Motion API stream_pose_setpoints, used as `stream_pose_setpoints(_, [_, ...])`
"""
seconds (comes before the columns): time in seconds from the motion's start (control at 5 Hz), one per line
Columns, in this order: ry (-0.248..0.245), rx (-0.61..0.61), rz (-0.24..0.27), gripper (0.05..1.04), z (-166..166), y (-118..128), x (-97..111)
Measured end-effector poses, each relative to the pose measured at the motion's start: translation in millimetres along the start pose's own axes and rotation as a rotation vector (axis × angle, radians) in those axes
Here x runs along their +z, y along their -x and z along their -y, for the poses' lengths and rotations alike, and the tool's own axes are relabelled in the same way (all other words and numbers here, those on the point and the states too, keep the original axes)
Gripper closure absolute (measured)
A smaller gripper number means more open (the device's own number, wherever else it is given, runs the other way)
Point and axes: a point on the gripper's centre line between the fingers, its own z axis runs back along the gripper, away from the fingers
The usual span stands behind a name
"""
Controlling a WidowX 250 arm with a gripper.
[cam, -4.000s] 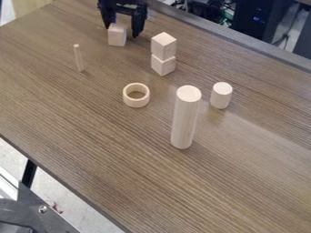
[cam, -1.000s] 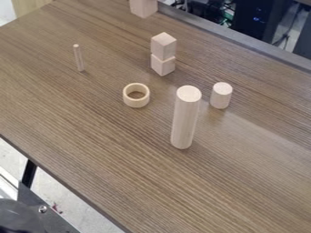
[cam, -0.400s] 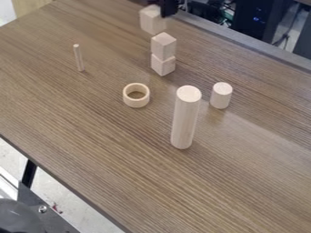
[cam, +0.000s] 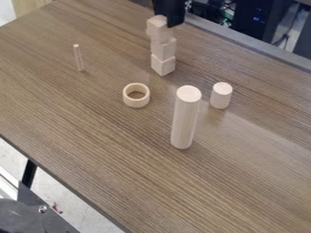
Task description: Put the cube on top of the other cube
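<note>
Camera view: A black gripper [cam: 166, 21] at the top of the scene grips a pale wooden cube [cam: 158, 31] between its fingers, the block poised at the top of a stack of two cubes [cam: 163, 57]; whether it touches them cannot be told. Nearby on the brown table [cam: 85, 123] stand a thin dowel [cam: 79, 58], a ring [cam: 136, 103], a tall cylinder [cam: 184, 120] and a short cylinder [cam: 221, 95].

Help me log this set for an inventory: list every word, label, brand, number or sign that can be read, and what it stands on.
No text can be read.
Cubes, ring, tall cylinder, short cylinder, thin peg: no print visible.
Dark equipment beyond the table: any markings are too small to read.
</note>
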Motion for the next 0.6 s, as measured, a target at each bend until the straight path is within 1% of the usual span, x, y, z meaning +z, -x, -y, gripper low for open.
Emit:
stream_pose_setpoints(0.4, [-0.014, -0.006, 0.014, 0.554, 2.6, -6.9, 0.3])
stream_pose_setpoints(0.6, [-0.010, -0.002, 0.011, 0.494, 1.9, -7.6, -3.9])
